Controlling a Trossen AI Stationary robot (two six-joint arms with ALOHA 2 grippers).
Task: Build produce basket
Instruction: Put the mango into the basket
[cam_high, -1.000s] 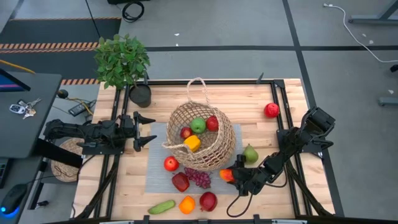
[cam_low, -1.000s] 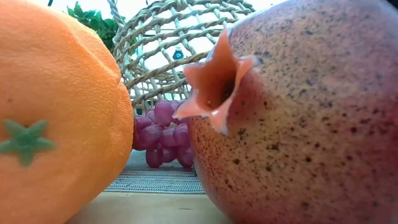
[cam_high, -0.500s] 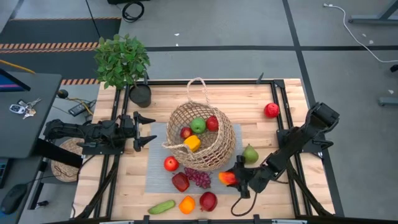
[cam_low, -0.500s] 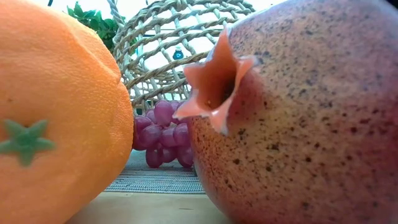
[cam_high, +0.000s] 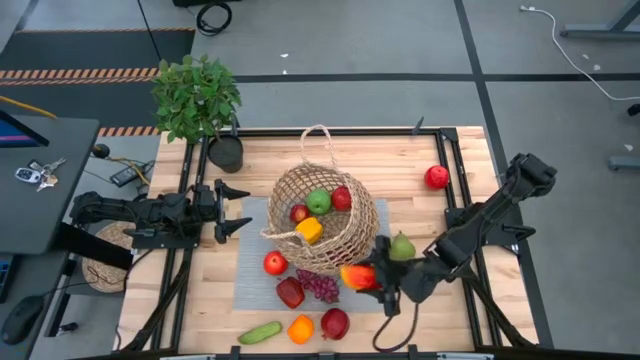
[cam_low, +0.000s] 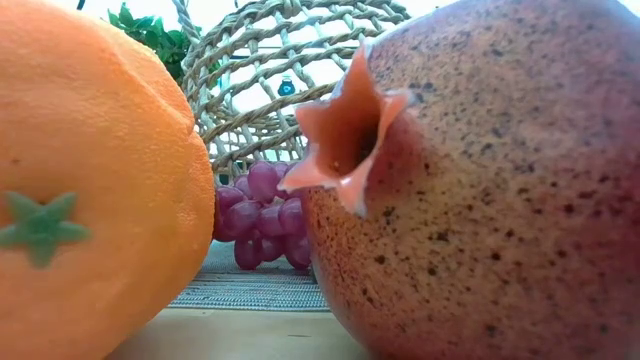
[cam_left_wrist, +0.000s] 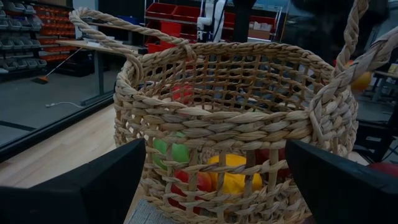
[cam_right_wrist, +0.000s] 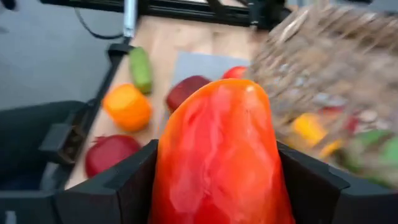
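High view shows the right gripper (cam_high: 366, 277), clamped on the pepper (cam_high: 355, 276), now nearer the basket (cam_high: 325, 222) rim, so a drop looks close; the left gripper (cam_high: 240, 211) waits spread beside it.

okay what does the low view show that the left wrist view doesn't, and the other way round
Only the low view shows the orange and the speckled pomegranate filling the foreground, with the purple grapes on the mat between them. Only the left wrist view shows the left gripper with its fingers open toward the basket, plus produce inside it: a yellow piece and a green piece. Both show the wicker basket.
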